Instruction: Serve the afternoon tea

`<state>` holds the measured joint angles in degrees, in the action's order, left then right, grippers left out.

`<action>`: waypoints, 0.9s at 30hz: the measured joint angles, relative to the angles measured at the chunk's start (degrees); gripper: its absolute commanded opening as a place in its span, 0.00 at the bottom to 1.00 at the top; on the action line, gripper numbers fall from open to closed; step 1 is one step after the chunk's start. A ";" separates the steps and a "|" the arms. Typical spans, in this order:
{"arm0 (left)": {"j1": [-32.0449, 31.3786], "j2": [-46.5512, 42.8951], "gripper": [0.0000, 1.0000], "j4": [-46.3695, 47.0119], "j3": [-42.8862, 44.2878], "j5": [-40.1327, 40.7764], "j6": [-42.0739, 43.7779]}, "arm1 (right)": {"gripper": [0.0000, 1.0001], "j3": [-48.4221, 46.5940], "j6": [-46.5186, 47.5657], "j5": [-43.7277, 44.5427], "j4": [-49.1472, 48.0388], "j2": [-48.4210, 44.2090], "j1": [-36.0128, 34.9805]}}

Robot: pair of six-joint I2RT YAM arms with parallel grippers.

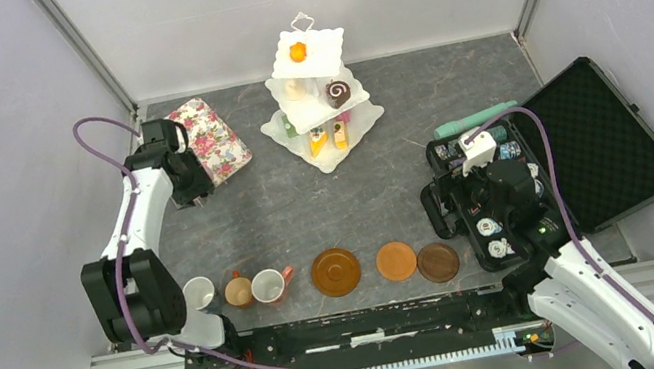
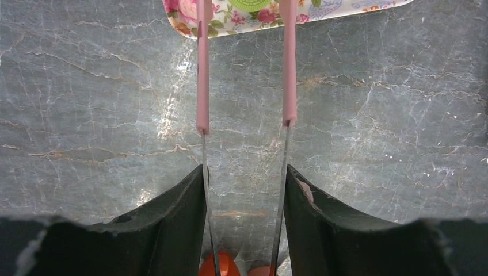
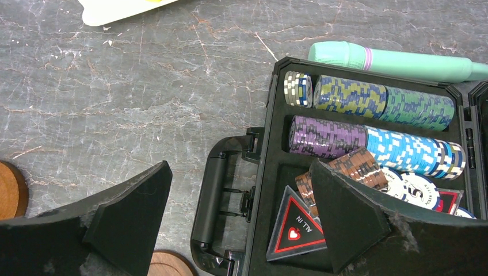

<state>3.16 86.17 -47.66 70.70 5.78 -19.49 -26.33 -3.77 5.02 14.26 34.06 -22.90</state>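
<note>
White stand [image 1: 372, 116], well apart from jaws (left grips tongs [image 2: 286, 69])

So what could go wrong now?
1. The right gripper hangs open over the poker chip case; dropping there, it might scatter chips instead of serving tea.
2. The three mugs stand crowded together, so grabbing one could tip its neighbour.
3. The left gripper holds pink-tipped tongs with tips by the floral tray; they might snag it.
</note>
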 measured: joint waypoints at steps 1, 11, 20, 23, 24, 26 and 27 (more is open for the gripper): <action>0.04 0.31 0.55 0.31 -0.09 0.00 0.00 | 0.98 0.00 0.00 0.00 0.00 0.02 0.00; 0.52 2.08 0.50 1.62 -1.36 -0.35 0.00 | 0.98 0.00 -0.02 0.00 0.00 0.24 0.00; 0.52 2.34 0.31 2.05 -1.38 -0.37 0.02 | 0.98 0.00 -0.02 -0.02 0.00 0.24 0.00; 0.52 2.34 0.26 2.10 -1.38 -0.39 0.02 | 0.98 0.00 -0.02 -0.02 0.00 0.24 -0.02; 0.52 2.32 0.25 2.10 -1.38 -0.39 0.02 | 0.98 0.00 -0.02 -0.02 0.00 0.24 -0.11; 0.52 2.27 0.23 2.08 -1.38 -0.39 0.02 | 0.98 0.00 -0.02 -0.02 -0.02 0.24 -0.22; 0.52 2.23 0.22 2.08 -1.38 -0.39 0.04 | 0.98 0.00 -0.02 -0.02 0.00 0.24 -0.26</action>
<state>3.68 88.40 -45.58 69.32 5.39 -19.44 -26.33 -3.79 4.99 14.26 34.30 -23.16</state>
